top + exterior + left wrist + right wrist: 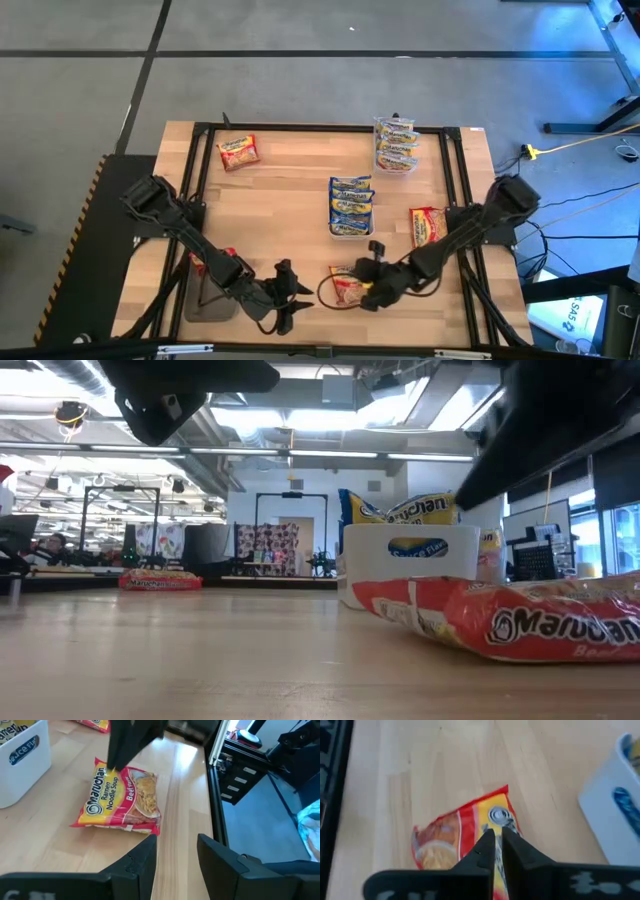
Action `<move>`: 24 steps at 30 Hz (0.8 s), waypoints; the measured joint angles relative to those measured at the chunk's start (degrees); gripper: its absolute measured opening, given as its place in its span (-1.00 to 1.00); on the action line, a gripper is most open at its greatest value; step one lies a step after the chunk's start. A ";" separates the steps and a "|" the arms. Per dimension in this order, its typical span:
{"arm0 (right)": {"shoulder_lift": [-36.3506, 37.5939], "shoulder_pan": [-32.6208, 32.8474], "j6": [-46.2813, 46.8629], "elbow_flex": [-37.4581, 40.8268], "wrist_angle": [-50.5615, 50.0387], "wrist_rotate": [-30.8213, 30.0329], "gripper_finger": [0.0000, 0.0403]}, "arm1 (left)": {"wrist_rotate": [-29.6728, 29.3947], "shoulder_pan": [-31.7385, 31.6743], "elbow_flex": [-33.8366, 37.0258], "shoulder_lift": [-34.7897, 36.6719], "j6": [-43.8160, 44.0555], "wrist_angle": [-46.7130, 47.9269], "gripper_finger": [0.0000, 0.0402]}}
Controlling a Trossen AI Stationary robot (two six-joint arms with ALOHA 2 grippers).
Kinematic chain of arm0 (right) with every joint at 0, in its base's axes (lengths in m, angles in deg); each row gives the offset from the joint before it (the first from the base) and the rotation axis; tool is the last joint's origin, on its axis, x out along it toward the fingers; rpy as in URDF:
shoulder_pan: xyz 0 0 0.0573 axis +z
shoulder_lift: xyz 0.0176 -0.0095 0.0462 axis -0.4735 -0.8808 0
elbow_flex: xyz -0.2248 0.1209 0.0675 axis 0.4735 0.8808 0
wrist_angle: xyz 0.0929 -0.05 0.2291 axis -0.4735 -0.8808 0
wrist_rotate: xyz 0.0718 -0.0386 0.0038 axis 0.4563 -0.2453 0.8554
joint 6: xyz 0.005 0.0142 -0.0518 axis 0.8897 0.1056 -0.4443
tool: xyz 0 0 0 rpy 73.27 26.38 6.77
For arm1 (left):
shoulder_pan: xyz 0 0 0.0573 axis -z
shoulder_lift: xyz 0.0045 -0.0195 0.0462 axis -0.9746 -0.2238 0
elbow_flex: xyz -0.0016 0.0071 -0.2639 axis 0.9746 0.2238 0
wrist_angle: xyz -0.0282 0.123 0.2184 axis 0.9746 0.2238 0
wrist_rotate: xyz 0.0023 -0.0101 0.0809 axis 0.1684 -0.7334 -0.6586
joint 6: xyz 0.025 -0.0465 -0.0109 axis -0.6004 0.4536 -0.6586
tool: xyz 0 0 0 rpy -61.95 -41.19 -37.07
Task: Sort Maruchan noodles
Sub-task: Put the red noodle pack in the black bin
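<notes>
While the left gripper [290,300] waits spread, empty, the right gripper [496,836] (nearer) hovers shut above the red-bordered yellow plastic Beef ramen packet [120,797] at the table's near edge, long axis along its fingers.

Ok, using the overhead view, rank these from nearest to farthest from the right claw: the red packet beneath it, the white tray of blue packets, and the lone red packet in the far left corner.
1. Red packet, directly under the right claw, near edge.
2. White tray, mid-table, farther back.
3. Lone red packet, far left corner.
</notes>
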 joint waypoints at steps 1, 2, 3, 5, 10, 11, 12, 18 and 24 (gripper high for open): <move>1.20 0.82 0.15 -0.02 -1.82 -0.18 -0.95 | -0.11 0.00 0.00 -0.27 -0.01 -0.32 -0.33; 2.24 1.75 0.87 -0.02 -4.02 -0.84 -0.95 | -0.29 -0.02 0.00 -0.71 -0.01 -0.73 -0.33; 3.02 2.71 2.23 -0.02 -5.97 -1.59 -0.95 | -0.32 -0.14 0.00 -1.25 0.05 -1.49 -0.33; 3.96 5.04 6.26 -0.05 -9.89 -2.77 -0.95 | -0.24 -0.51 0.00 -2.68 0.51 -3.56 -0.33; 5.93 9.97 19.91 6.05 -12.63 -3.10 -0.95 | 1.04 -2.18 -0.02 -7.32 3.25 -9.79 -0.33; 6.64 10.74 22.83 8.22 -11.40 -3.31 -0.95 | 1.73 -2.57 -0.05 -8.03 3.45 -10.68 -0.33; 7.56 11.54 25.91 10.48 -8.97 -4.06 -0.95 | 2.30 -2.89 -0.04 -8.66 3.70 -11.00 -0.33; 14.68 14.90 38.36 25.52 13.01 -5.99 -0.95 | 6.84 -5.54 -0.11 -11.38 7.71 -13.25 -0.33; 13.84 12.68 40.09 31.95 28.67 -3.18 -0.82 | 6.81 -6.83 -0.26 -13.12 7.77 -13.22 -0.33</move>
